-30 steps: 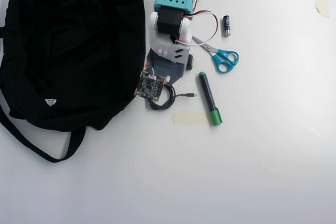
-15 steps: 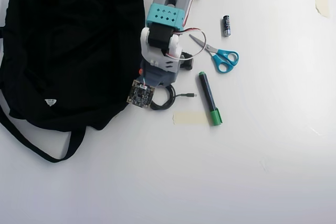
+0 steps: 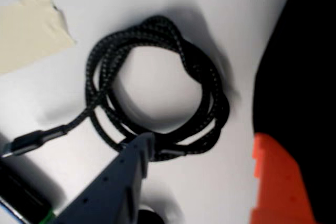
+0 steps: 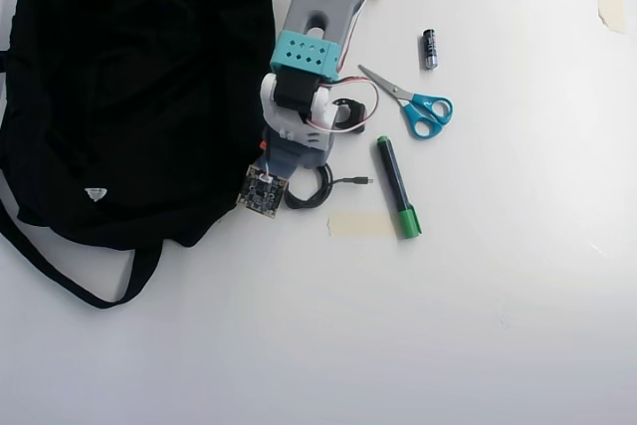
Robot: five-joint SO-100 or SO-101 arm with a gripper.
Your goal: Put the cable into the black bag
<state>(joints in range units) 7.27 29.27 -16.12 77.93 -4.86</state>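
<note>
The cable [image 3: 101, 72] is a black braided coil on the white table, its plug end [image 3: 29, 142] trailing left. My gripper [image 3: 202, 142] is open just above it. The grey finger [image 3: 126, 174] has its tip over the coil's near edge, and the orange finger [image 3: 275, 182] stands well apart on the right, by the black bag [image 3: 296, 51]. Nothing is held. In the overhead view the cable [image 4: 317, 191] lies just right of the gripper [image 4: 291, 168], which the arm mostly hides. The large black bag [image 4: 139, 87] fills the left side, touching the arm.
A black marker with a green cap [image 4: 398, 186], blue scissors [image 4: 416, 106] and a small battery [image 4: 430, 49] lie right of the arm. A strip of masking tape [image 4: 361, 224] sits below the cable. A small black ring [image 4: 347, 112] is beside the wrist. The bag strap [image 4: 70, 271] trails at lower left.
The arm has swung left toward the bag, and its wrist camera board has slid left and down past the coil. The cable has stayed in place.
</note>
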